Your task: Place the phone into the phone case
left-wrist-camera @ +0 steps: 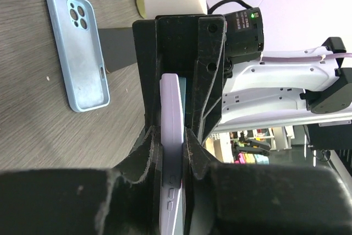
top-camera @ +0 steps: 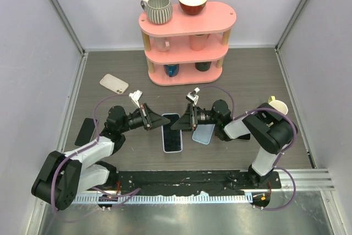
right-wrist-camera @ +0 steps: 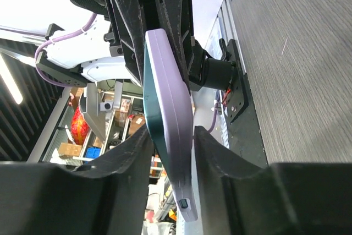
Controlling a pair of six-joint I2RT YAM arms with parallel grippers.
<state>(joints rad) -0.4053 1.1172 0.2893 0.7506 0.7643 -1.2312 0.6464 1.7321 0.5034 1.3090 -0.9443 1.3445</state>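
Dark wood-grain bench fills your workspace, walled in pale grey, with a pink three-tier shelf at the far middle. Its top tier carries a ribbed grey mug and a red bowl with a white inside; you cannot see anything in either. The middle tier holds two pinkish cups, and the bottom tier holds a blue mug and a dark one.

Your phone sits at the near middle, screen up, between the two arms. The wrist views show it as a dark slab lying against a lilac case; whether it is fully seated you cannot tell. Your left tool pinches it from the left its fingers pressed on the two faces, while your right tool is opening around it on the right.

Just right of the phone lies a light-blue case, hollow side up and holding nothing. A cream case lies far left.
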